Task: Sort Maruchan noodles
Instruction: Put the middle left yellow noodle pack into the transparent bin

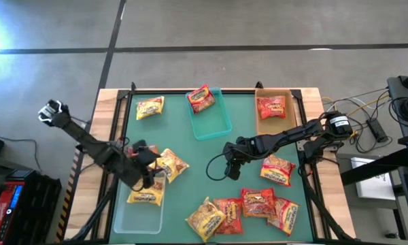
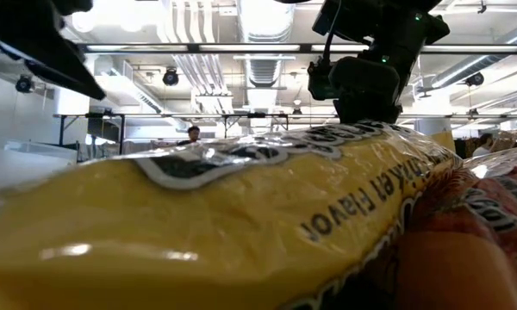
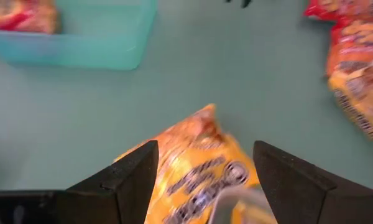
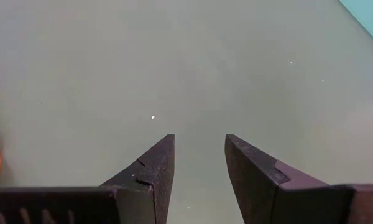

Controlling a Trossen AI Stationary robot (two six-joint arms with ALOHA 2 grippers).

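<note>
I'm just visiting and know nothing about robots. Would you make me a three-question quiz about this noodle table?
1. True or false: the tan bin holds a yellow packet.
2. Which bins hold a red packet? A clear, B teal, C tan.
3. What lies between the left gripper's open fingers?

Key: 1 false, its packet is red. 2 B and C, the teal and tan bins. 3 a yellow noodle packet.

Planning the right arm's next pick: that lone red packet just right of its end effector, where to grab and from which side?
Take the red packet from straight above, at its edge facing the right end effector. It lies flat, apart from the pile below, with bare mat on that side. Its crinkly rim looks easier to pinch than the flat middle.
</note>
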